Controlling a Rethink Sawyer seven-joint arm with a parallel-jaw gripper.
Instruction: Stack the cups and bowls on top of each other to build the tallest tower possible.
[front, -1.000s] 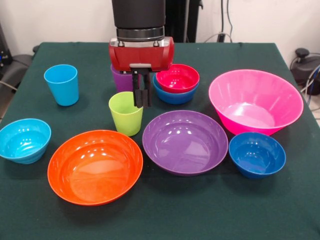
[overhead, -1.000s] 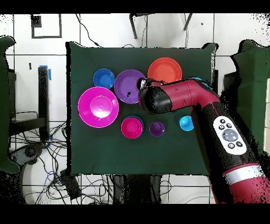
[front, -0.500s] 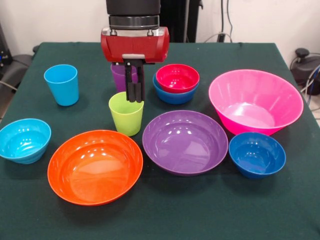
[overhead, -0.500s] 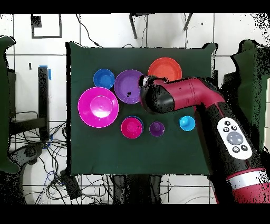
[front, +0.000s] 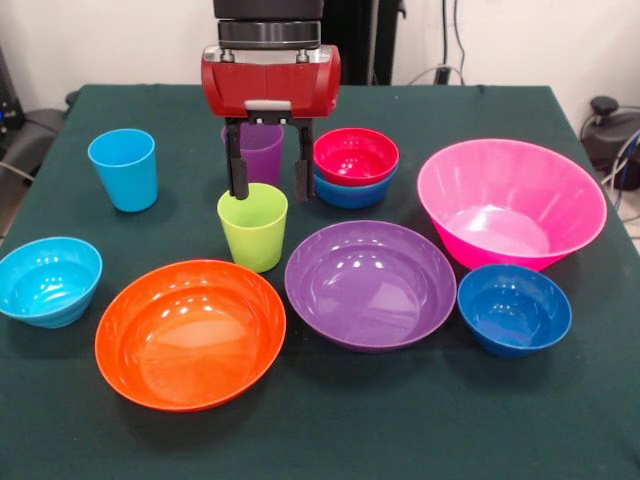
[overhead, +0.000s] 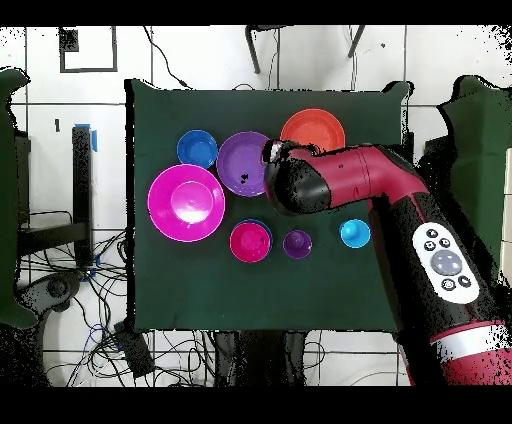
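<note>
The lime green cup (front: 252, 230) stands upright in the middle of the table. My gripper (front: 268, 190) hangs open high in front of it, one finger (front: 235, 170) toward each side, holding nothing. Just behind stands the purple cup (front: 264, 150). A red bowl (front: 355, 155) sits nested in a blue bowl (front: 349, 192) to the right, forming a low tower. The light blue cup (front: 123, 168) and the cyan bowl (front: 48, 280) are at the left. In the overhead view the arm (overhead: 330, 185) hides the lime green cup.
A wide orange bowl (front: 190, 333) and a wide purple bowl (front: 370, 283) lie in front of the green cup. The big pink bowl (front: 510, 203) and a dark blue bowl (front: 514, 308) are at the right. The cloth-covered table (front: 330, 430) ends near the front.
The gripper's fingers, shut a second ago, have spread open. The gripper has shifted slightly left but stays high in front of the lime green cup. No cup or bowl has moved.
</note>
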